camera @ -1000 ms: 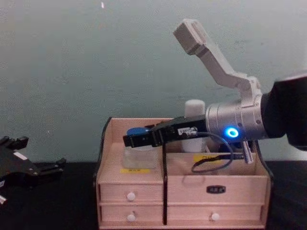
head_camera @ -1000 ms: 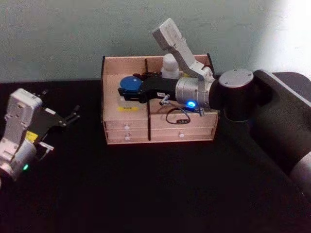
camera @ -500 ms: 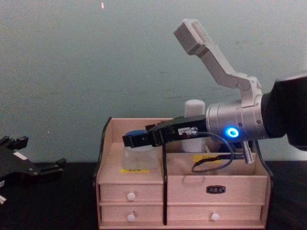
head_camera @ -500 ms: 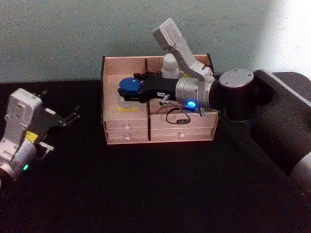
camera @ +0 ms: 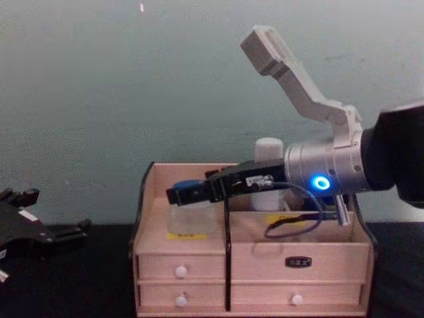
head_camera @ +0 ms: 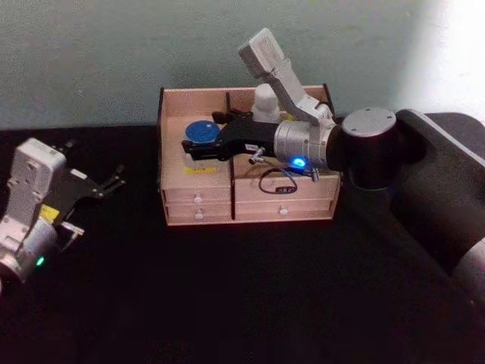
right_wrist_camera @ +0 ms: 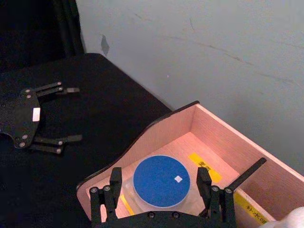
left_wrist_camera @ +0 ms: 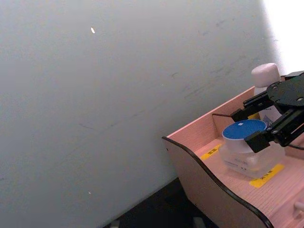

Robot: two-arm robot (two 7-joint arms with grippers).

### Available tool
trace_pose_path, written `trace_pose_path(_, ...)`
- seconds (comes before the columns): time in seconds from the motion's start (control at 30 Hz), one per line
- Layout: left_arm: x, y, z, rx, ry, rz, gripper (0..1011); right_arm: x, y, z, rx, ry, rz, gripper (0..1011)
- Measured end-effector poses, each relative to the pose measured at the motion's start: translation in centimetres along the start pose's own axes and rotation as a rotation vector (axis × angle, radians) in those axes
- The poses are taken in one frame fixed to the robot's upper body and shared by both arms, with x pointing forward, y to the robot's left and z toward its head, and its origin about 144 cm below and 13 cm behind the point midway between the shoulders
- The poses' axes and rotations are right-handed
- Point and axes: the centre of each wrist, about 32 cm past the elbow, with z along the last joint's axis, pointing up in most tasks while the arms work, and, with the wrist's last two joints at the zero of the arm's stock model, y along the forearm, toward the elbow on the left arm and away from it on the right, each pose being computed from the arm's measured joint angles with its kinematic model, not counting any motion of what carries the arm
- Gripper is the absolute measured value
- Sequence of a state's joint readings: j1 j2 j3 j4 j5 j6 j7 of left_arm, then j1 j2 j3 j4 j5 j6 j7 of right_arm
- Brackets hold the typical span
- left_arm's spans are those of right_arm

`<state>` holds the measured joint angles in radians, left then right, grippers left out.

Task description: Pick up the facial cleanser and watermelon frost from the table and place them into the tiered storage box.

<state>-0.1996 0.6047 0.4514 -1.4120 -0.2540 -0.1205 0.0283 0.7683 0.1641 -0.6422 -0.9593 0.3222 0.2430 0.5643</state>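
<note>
- Blue-lidded watermelon frost (head_camera: 201, 131) sits in the tiered storage box (head_camera: 284, 205), open right gripper (right_wrist_camera: 159, 173) straddling it.
- Next, probably: lift clear; facial cleanser (head_camera: 264, 101) is inside too.
- Open left gripper (right_wrist_camera: 74, 114) parked at the surface's (head_camera: 227, 303) left edge.

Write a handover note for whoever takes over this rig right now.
Right gripper: open, straddling the watermelon frost, which sits in the upper left compartment of the tiered storage box.
Left gripper: open, parked over the table on the left.
Facial cleanser: upright in the box's upper right compartment.
Done: both items are in the box.
Left: draw the right gripper back clear of the jar.
</note>
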Motion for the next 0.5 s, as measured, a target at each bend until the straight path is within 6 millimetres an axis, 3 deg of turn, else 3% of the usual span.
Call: trace_pose_path(0.5,0.00,0.00,0.00,0.000,0.000,0.000,1001,-0.18,-0.54,-0.06,0.017,0.000,0.000,1002)
